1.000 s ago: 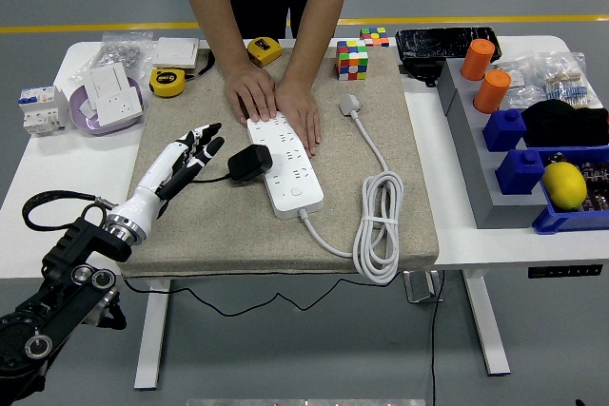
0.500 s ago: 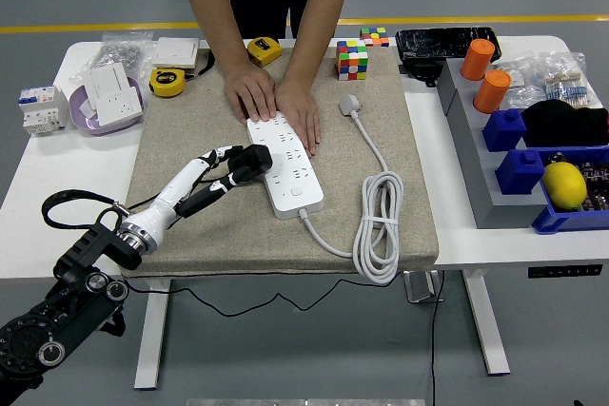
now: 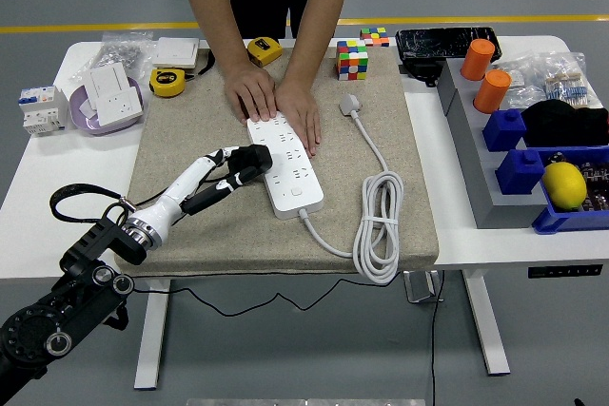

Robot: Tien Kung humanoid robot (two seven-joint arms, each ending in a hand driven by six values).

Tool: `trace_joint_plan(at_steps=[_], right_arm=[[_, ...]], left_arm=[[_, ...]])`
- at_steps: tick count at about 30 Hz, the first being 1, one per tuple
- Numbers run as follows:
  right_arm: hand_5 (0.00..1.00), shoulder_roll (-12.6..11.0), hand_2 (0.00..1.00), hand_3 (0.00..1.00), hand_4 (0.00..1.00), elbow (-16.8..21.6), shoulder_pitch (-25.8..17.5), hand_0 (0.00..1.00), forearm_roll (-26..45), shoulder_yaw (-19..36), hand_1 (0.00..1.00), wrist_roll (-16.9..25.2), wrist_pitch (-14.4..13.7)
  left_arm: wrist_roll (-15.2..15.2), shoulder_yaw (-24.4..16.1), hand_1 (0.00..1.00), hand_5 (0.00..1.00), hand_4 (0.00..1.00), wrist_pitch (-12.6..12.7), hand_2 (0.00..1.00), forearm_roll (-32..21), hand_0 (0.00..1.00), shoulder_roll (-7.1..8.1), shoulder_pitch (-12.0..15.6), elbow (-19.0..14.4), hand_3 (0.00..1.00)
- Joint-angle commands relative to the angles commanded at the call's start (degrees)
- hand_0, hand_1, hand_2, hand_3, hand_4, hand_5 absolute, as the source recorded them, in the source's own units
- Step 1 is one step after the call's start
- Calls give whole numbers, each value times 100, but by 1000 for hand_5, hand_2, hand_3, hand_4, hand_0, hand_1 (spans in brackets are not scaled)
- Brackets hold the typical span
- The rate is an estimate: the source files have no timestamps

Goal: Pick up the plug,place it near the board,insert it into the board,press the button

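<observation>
White table [image 3: 57, 187], spread with beige felt mat [image 3: 381, 121]. White power strip [image 3: 285, 164] laid on mat, pinned at far end under a person's hands [image 3: 276, 106]. Black plug [image 3: 251, 161] pinched in fingers of left hand [image 3: 224, 173], touching strip's left edge, not seated in a socket. Strip's white cable [image 3: 376, 225] coiled to the right. Rubik's cube [image 3: 352, 59] and yellow tape measure [image 3: 167, 82] behind.
</observation>
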Motion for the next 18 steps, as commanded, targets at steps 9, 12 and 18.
trace_joint_plan(at_steps=[9, 12, 18], right_arm=[[980, -20, 796, 820, 998, 0, 5, 998, 253, -115, 865, 11, 98], [981, -22, 789, 817, 998, 0, 7, 998, 243, -113, 857, 1, 106], [982, -20, 786, 815, 998, 0, 11, 998, 218, -118, 851, -4, 118]], left_arm=[[-1, 62, 965, 998, 998, -3, 919, 29, 973, -127, -171, 172, 889], [2, 125, 963, 998, 998, 7, 917, 73, 975, -136, -234, 207, 887], [8, 273, 962, 998, 998, 9, 916, 149, 974, -133, -340, 244, 886]])
